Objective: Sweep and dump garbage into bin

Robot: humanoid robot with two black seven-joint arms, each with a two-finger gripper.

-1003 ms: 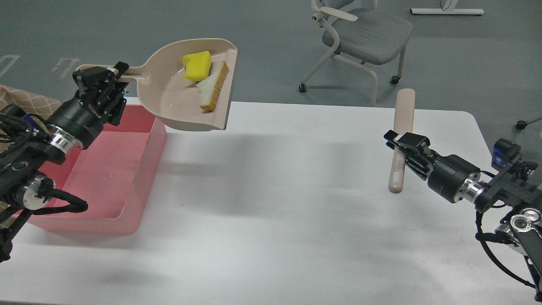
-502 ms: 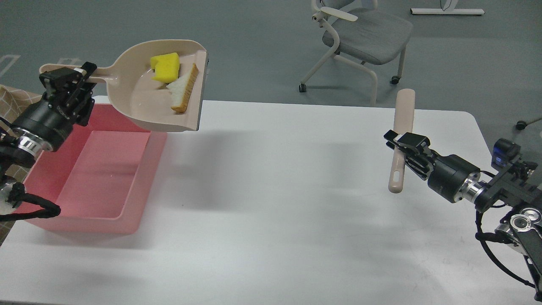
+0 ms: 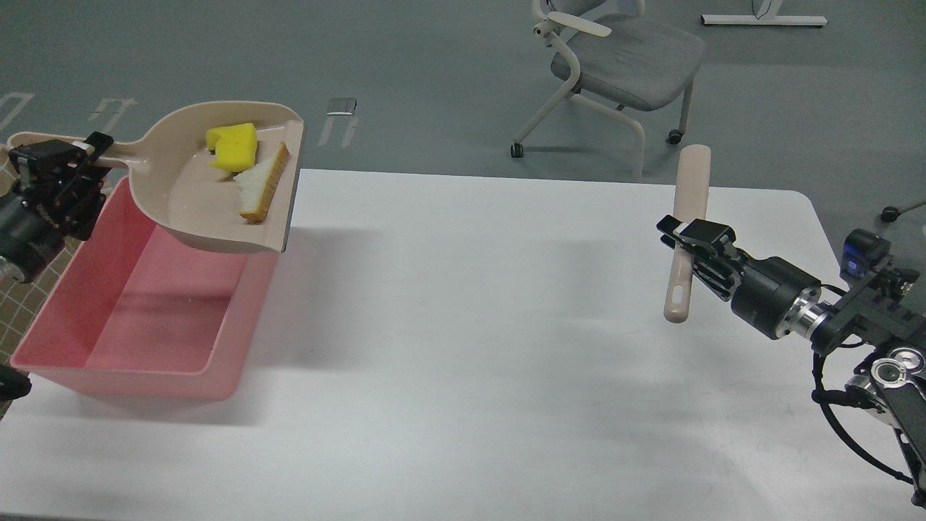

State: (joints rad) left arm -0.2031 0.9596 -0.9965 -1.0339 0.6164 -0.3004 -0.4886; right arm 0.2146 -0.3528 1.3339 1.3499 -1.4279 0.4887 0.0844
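Note:
My left gripper (image 3: pixel 54 163) is shut on the handle of a beige dustpan (image 3: pixel 192 210) and holds it in the air over the far end of the pink bin (image 3: pixel 217 358). In the pan lie the yellow sponge block (image 3: pixel 233 147) and the half-slice of bread (image 3: pixel 262 182), both near its open lip. The bin stands on the left of the white table (image 3: pixel 492 325) and looks empty. My right gripper (image 3: pixel 687 235) is shut on a beige brush handle (image 3: pixel 686 231) and holds it upright above the table's right side.
A grey office chair (image 3: pixel 615 58) stands on the floor behind the table. A checked fabric thing (image 3: pixel 18 318) shows at the far left edge. The table's right edge is near my right arm.
My left gripper has carried the dustpan with the sponge and bread to the left and slightly down, so it now hangs over the bin. The right gripper and brush have barely moved.

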